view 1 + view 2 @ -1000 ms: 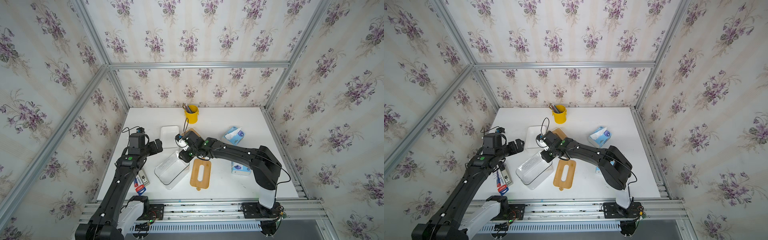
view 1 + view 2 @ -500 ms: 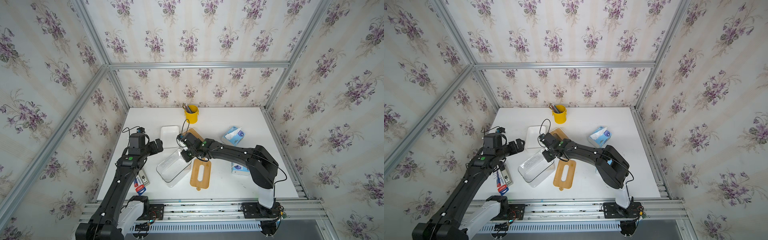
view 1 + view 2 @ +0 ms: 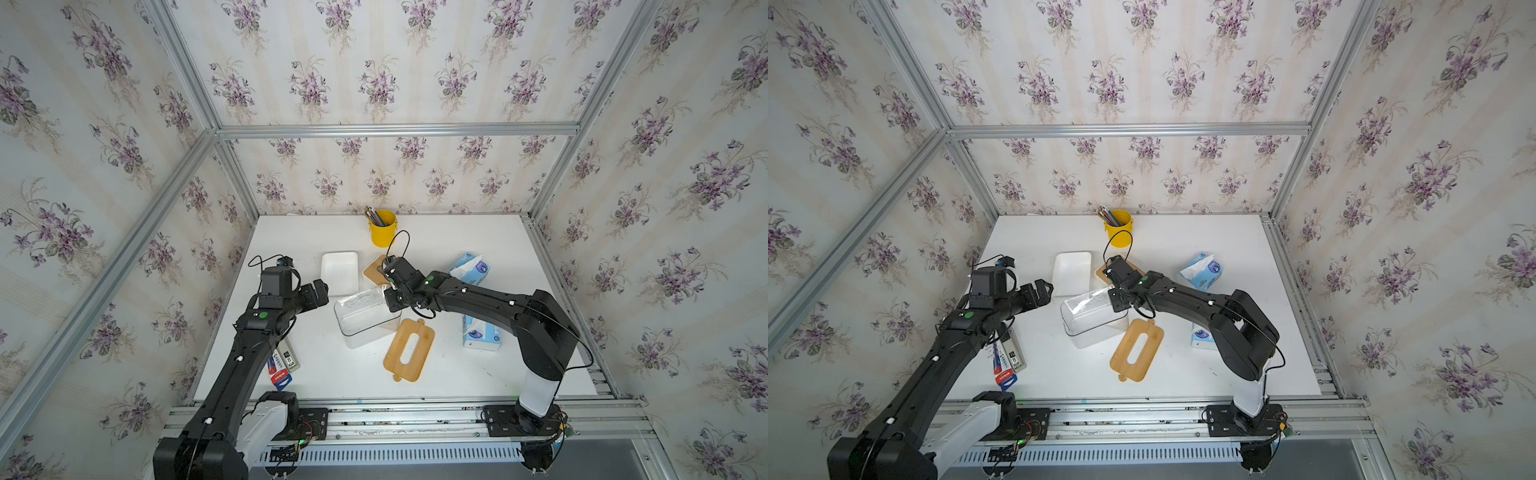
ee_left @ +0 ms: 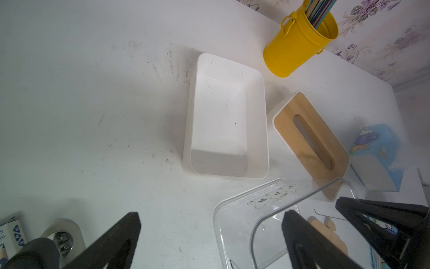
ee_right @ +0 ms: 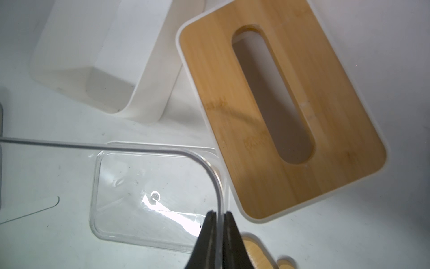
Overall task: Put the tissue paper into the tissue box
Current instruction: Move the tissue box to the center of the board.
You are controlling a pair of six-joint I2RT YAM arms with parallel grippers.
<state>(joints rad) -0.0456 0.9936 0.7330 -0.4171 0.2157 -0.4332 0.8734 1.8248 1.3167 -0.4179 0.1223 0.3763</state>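
Floral wallpaper [image 3: 374, 83] with purple sprigs covers every wall of the booth, and an aluminium frame [image 3: 395, 129] runs along its corners and upper edge. The white tabletop [image 3: 457, 232] fills the floor of the booth. The left wrist view shows it scuffed with dark specks and streaks [image 4: 167, 67].

The right arm [image 3: 490, 301] reaches across to the middle. Its end effector [image 5: 217, 215] is pressed together on the thin wall of the clear tissue box [image 3: 365, 324], one finger inside the rim and one outside. The left arm [image 3: 249, 353] hangs over the left side, its end effector [image 4: 210, 219] spread wide and holding nothing, just beside the clear box.

Behind the clear box stand a white open bin [image 3: 339, 272] and a wood-topped box [image 3: 374, 269], close to each other. A loose wooden lid [image 3: 397, 361] with a slot lies flat in front of the clear box.

The tissue paper sits on the right of the tabletop, outside every box. An opened blue pack [image 3: 473, 272] has a sheet poking out, and a second pack [image 3: 482, 336] stands partly under the right arm.

A yellow bucket [image 3: 383, 230] of pencils stands at the back. Small printed packets [image 3: 280, 376] lie under the left arm.
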